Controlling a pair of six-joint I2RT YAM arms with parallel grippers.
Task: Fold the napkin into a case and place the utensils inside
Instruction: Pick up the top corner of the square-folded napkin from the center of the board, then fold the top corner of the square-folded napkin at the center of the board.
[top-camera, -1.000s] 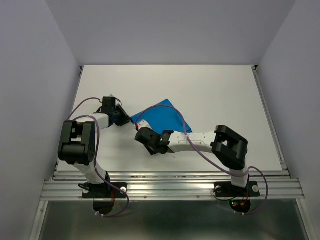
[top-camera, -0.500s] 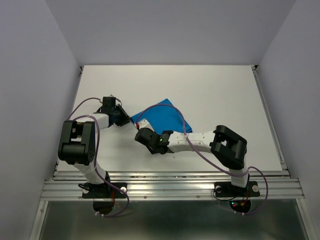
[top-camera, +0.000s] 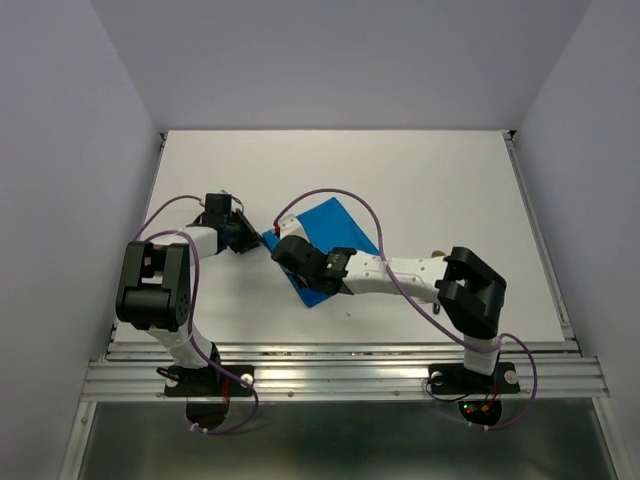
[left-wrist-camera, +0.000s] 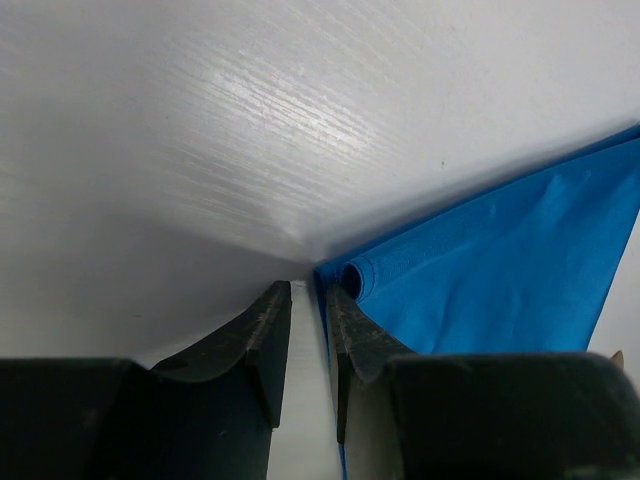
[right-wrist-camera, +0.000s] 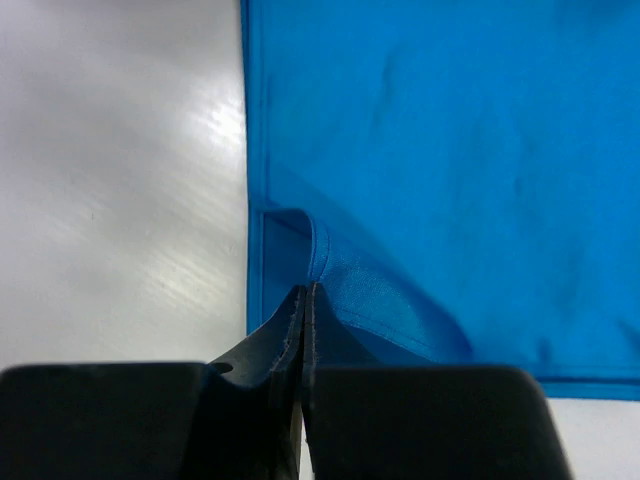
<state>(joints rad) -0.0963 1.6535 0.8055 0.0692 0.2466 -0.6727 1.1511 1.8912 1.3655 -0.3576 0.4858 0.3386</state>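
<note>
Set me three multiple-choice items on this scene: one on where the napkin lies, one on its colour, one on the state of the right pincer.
1. Where on the table does the napkin lie?
A. In the far right corner
B. Near the middle
C. Hanging over the near edge

2. What colour is the napkin?
A. Blue
B. Red
C. Green

3. How is the right pincer?
A. Wide open above bare table
B. Holding a fork
C. Shut on a raised fold of the napkin

Answers:
1 B: the top view shows it mid-table, ahead of both arms.
2 A: every view shows plain bright blue cloth.
3 C: the right wrist view shows the fingers closed together with a fold of cloth lifted at their tips.
</note>
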